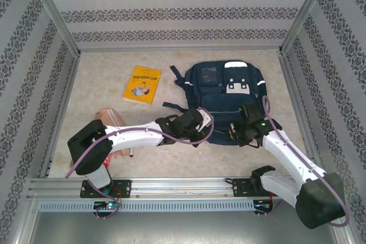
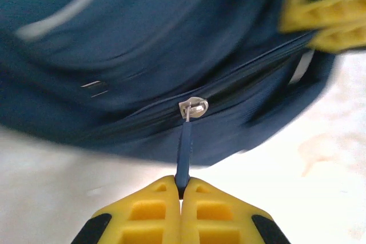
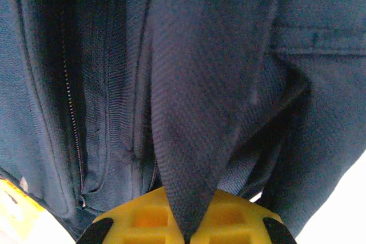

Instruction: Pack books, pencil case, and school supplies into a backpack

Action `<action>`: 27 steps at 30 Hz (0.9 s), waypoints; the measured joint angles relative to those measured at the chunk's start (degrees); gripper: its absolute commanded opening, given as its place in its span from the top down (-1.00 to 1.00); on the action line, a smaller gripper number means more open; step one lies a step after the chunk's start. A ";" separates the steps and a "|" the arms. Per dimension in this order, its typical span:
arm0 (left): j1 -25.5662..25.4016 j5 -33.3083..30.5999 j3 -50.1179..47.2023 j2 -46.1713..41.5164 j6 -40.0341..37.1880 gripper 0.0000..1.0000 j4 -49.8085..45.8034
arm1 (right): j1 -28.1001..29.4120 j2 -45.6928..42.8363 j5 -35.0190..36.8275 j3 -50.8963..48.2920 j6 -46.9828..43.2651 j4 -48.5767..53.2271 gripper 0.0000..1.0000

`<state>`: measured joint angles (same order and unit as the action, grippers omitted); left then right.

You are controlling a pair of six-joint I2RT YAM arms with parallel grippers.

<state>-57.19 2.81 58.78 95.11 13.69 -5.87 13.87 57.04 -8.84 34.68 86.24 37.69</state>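
The book (image 1: 142, 84) lies upper left in the top view, the backpack (image 1: 229, 92) centre. My left gripper (image 2: 181, 191) is clamped on the zip pull (image 2: 183, 152), the zip running up-right from it. My right gripper (image 3: 186, 234), just right, pinches a fold (image 3: 194, 112) of backpack fabric, likely bracing it.

Count on bench (image 1: 103, 78): backpack (image 1: 220, 92) — 1. Yellow book (image 1: 142, 84) — 1. Claws — 2: left claw (image 2: 182, 195), right claw (image 3: 186, 230). Zipper pull (image 2: 193, 107): 1 seen. Marker (image 1: 130, 152): 1, mostly hidden. Peach-pink item or items: partly hidden, number not readable.
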 measured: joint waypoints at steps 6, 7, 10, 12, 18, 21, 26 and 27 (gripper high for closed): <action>8.66 -1.73 -0.90 0.55 -1.14 1.00 -0.11 | -10.80 -1.36 -2.34 -0.37 -9.73 1.84 -0.01; 8.96 -0.37 -0.55 0.87 -1.81 1.00 -0.15 | -11.10 -1.09 -2.36 0.22 -10.60 3.17 -0.08; 7.89 4.44 1.18 2.19 -2.89 1.00 0.15 | -8.28 -0.70 -2.14 3.41 -11.32 7.13 -0.30; 6.38 8.13 1.55 2.75 -2.84 1.00 1.66 | -4.09 -1.38 -1.81 4.92 -9.60 8.44 -0.41; 1.97 15.17 1.68 3.23 -0.79 1.00 5.68 | 5.95 -4.09 0.61 4.74 -0.04 9.38 -0.43; 0.59 16.74 2.64 4.00 0.96 1.00 7.82 | 14.40 -3.10 2.23 3.50 7.54 7.34 -0.43; -0.83 17.14 2.91 3.80 2.25 0.85 10.47 | 15.67 3.43 3.87 2.60 14.95 1.88 -0.22; -0.72 16.26 2.62 3.34 2.23 0.53 10.45 | 15.91 4.31 4.13 2.60 15.63 1.20 -0.14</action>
<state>-57.91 19.07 61.41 98.45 15.92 4.58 29.78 61.34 -4.71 37.28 101.86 38.89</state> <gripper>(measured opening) 0.061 0.638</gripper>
